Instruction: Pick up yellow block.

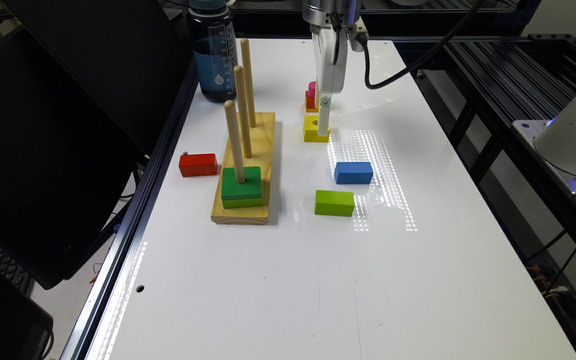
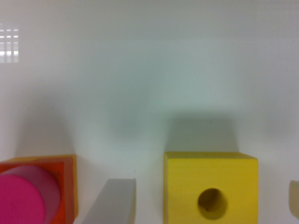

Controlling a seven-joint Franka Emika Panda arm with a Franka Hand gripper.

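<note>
The claw (image 1: 323,125) is just above the yellow block (image 1: 315,128), spread open with a finger (image 2: 112,203) on either side, not yet clamped. The block sits flat on the worktop (image 1: 288,280) toward its far edge; lowering, closing and lifting are left.

The yellow block (image 1: 315,128) (image 2: 210,187) is a small bright-yellow square with a round hole through its centre, lying flat on the white table (image 1: 288,280), hole facing up.
</note>
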